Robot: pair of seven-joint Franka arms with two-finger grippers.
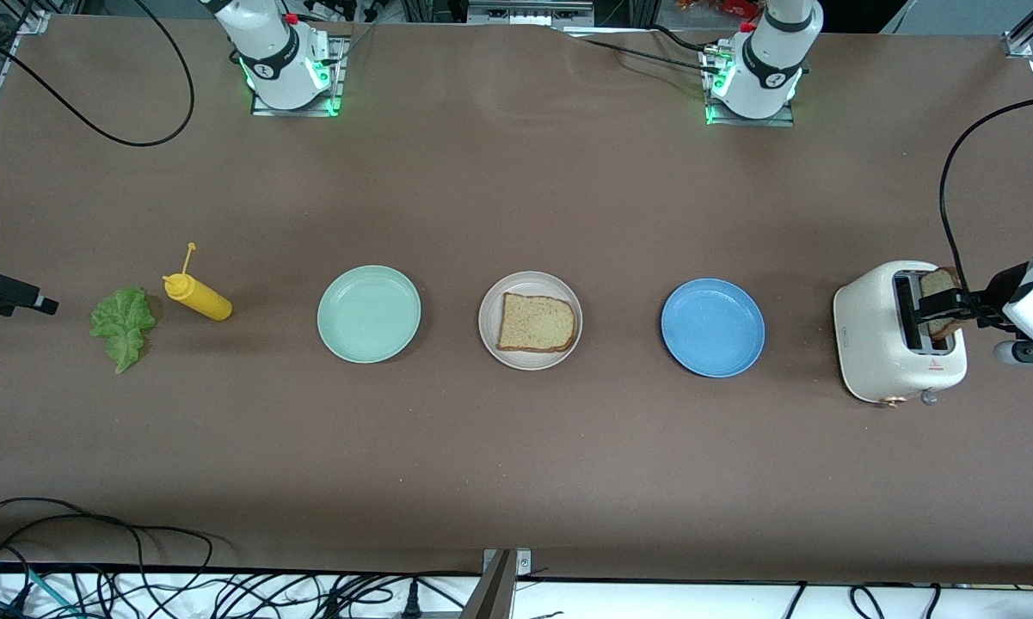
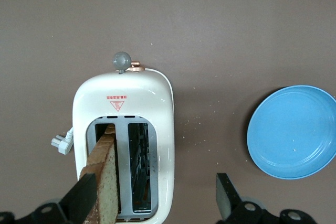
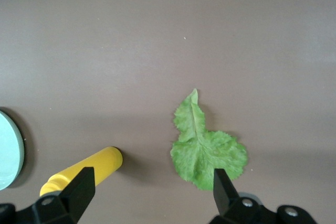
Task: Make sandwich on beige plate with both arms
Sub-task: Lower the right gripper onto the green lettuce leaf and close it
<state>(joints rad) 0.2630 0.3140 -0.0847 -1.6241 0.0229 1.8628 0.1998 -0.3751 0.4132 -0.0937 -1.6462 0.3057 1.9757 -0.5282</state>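
One square brown bread slice (image 1: 537, 322) is laid on the round beige plate (image 1: 491, 303). A second slice (image 2: 105, 174), upright in the white toaster (image 2: 157, 98), is below the spread left gripper (image 2: 155, 195). The ruffled green lettuce leaf (image 3: 207, 148) is noted under the unclenched right gripper (image 3: 152, 192).

a matte brown table (image 1: 516, 464) evenly lit, black cables (image 1: 181, 589) along its near edge.
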